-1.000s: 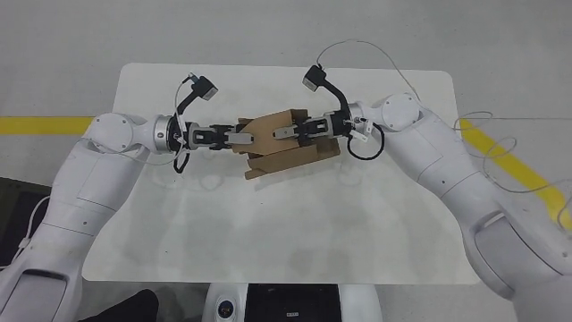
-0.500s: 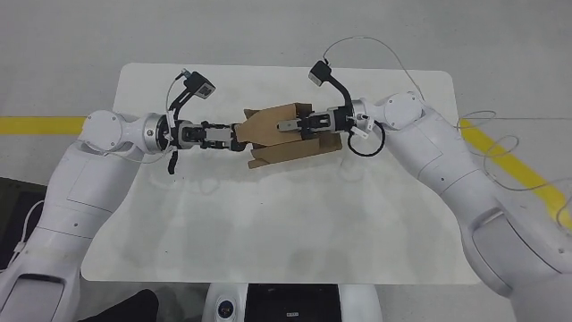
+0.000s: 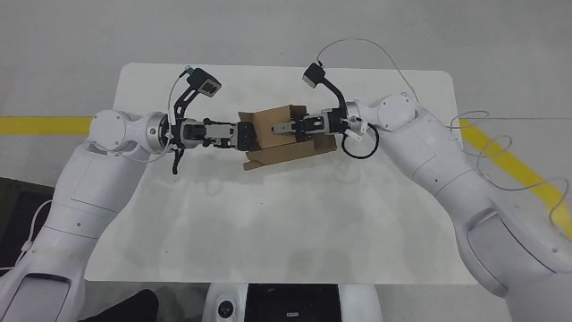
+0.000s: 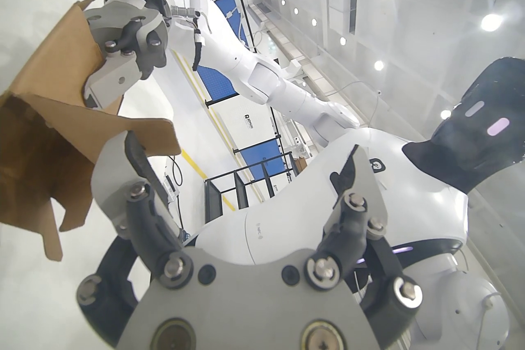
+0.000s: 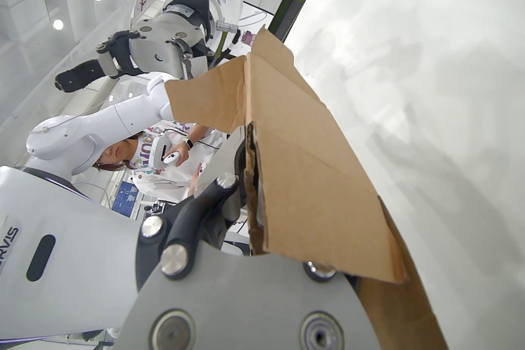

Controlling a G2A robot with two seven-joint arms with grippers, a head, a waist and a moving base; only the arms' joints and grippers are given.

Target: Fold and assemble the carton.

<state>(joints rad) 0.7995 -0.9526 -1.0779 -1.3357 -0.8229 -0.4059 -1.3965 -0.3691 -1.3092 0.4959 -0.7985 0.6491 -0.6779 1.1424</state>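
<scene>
The brown cardboard carton [image 3: 279,136] is held well above the white table [image 3: 357,224], half opened with its flaps loose. My right gripper [image 3: 286,129] comes in from the right and is shut on one carton wall [image 5: 311,179]; one finger [image 5: 233,158] lies along the wall's torn edge. From the opposite side my left gripper [image 3: 243,134] stands open at the carton's left end. Its fingers [image 4: 137,158] are spread wide, and one of them rests against a carton flap [image 4: 151,132]. The right gripper [image 4: 119,60] shows clamped on the carton's panel [image 4: 45,72].
The table has bare room in front of and behind the carton. A thin cable [image 3: 375,49] loops over the table's back right part. A yellow floor line [image 3: 36,125] runs past both sides.
The carton has shifted slightly left and back and looks more compact. My left gripper has let go of its end and now stands open against a flap. The right gripper keeps its hold.
</scene>
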